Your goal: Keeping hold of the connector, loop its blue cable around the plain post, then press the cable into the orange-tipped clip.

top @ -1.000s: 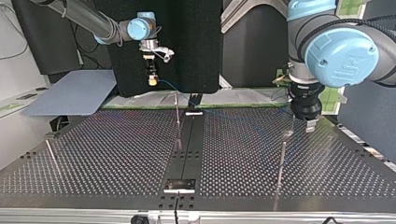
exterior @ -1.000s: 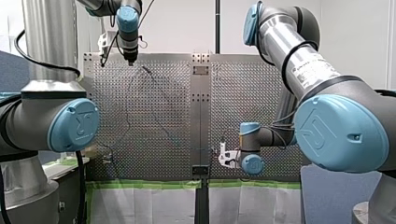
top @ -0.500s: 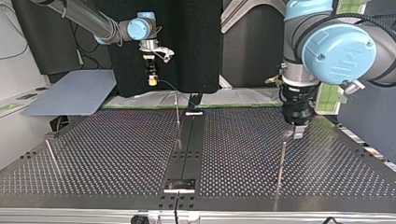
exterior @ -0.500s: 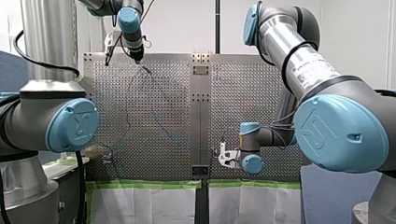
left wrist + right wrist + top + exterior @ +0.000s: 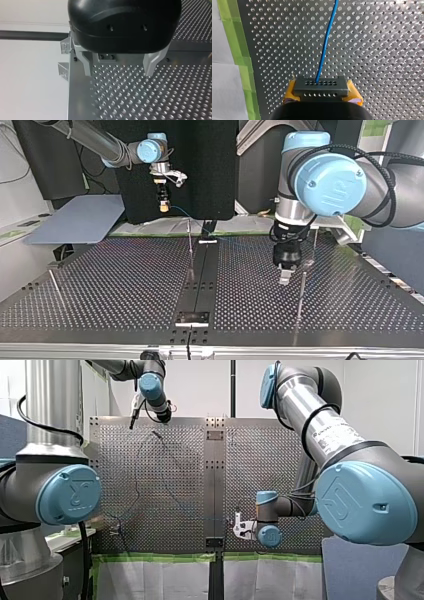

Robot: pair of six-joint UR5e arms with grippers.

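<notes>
My right gripper [image 5: 322, 93] is shut on a dark grey connector [image 5: 320, 85], held between its yellow pads. The blue cable [image 5: 326, 42] runs straight ahead from the connector over the perforated plate. In the top view my right gripper [image 5: 163, 208] hangs above the table's far edge, and the cable [image 5: 186, 213] trails toward a thin post [image 5: 190, 240] near the middle strip. My left gripper [image 5: 119, 68] stands open with nothing between its metal fingers. It hovers low over the plate [image 5: 284, 279], just beside another thin post [image 5: 302, 292]. I cannot make out an orange tip on any post.
A third thin post [image 5: 55, 287] stands at the top view's left. A dark strip [image 5: 200, 285] runs down the table's middle. Green tape [image 5: 239, 62] lines the table edge beside my right gripper. A grey board [image 5: 75, 222] lies off the table at the top view's far left.
My left arm has swung toward the top view's left and nearer the camera, passing from behind the thin post to its other side. My right arm and the connector have not moved.
</notes>
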